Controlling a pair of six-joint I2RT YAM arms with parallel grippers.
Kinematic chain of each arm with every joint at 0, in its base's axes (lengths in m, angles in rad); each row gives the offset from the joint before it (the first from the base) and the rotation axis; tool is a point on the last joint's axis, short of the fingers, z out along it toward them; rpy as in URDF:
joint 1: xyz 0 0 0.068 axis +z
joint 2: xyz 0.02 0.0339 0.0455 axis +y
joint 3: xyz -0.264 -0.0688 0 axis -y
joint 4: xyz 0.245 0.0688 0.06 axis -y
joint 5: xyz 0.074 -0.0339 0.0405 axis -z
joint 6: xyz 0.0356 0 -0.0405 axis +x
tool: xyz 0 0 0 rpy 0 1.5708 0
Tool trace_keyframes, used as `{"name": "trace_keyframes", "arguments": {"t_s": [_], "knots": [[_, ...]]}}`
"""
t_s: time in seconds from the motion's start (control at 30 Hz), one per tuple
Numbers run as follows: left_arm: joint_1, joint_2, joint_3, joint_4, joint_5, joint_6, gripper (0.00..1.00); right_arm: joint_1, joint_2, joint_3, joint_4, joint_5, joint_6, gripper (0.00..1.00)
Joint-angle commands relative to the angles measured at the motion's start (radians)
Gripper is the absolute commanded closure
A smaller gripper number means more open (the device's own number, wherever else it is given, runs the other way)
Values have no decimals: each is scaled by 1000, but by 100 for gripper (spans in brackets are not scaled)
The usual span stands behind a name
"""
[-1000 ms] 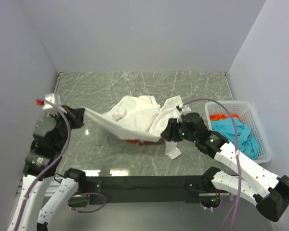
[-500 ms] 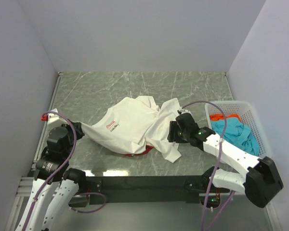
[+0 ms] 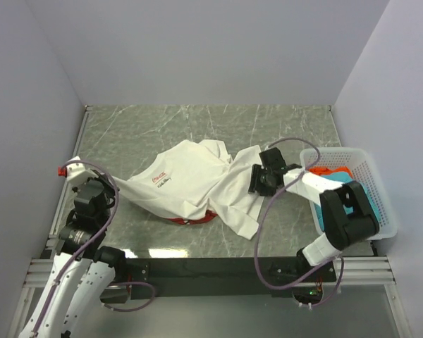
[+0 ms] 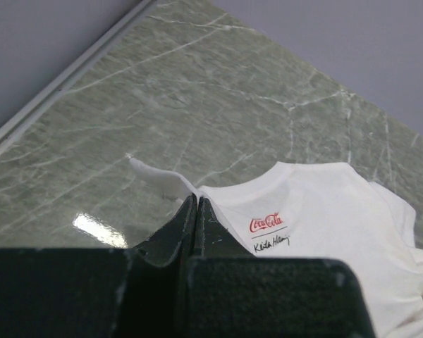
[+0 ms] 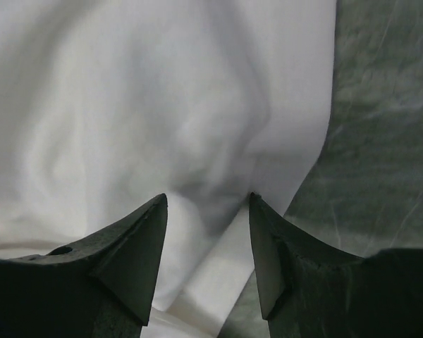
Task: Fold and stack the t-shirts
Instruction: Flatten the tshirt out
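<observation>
the green marble table (image 3: 197,127) fills my view, walled in by pale panels. across its middle sprawls the white t-shirt (image 3: 197,179), rumpled and bunched, one side drawn out toward my left arm and the other heaped toward my right. a sliver of red peeks out from under its near hem; i cannot tell what that is. at the right edge of the table stands the white mesh basket (image 3: 385,201), and inside it lies the teal t-shirt (image 3: 364,201), with the red-orange t-shirt (image 3: 331,171) tucked at the far end, beside the teal one. my right arm reaches out in front of the basket.

my left gripper (image 4: 196,205) is pressed together, pinching an edge of the white t-shirt high over the table, a small flap of cloth sticking out just past the tips. my right gripper (image 5: 208,211) is spread wide, its two dark fingers (image 5: 130,243) hanging over the shirt's right side with nothing between them, bare table just to the side. on the left wrist view, the small red script logo (image 4: 266,223) sits face up near my pinch.
</observation>
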Motion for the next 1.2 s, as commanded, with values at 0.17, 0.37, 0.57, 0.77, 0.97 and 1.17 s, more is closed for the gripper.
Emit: {"name": "trace_keyframes", "arguments": {"t_s": [0.17, 0.37, 0.57, 0.77, 0.97, 1.17], "knots": [[17, 96, -8, 219, -72, 101, 100, -122, 279, 280, -21, -20, -26, 43], [46, 75, -46, 228, -6, 78, 100, -168, 411, 527, -90, 31, 10, 53], [46, 9, -67, 222, 112, 102, 100, -186, 413, 661, -133, 92, -52, 57], [45, -56, -78, 187, 134, 99, 100, -142, 146, 391, -90, 63, -78, 45], [45, -24, -71, 190, 162, 109, 99, -140, -37, 81, -53, -38, -69, 41], [45, -22, -71, 187, 163, 107, 99, -142, -44, -20, -4, -112, -75, 39]]}}
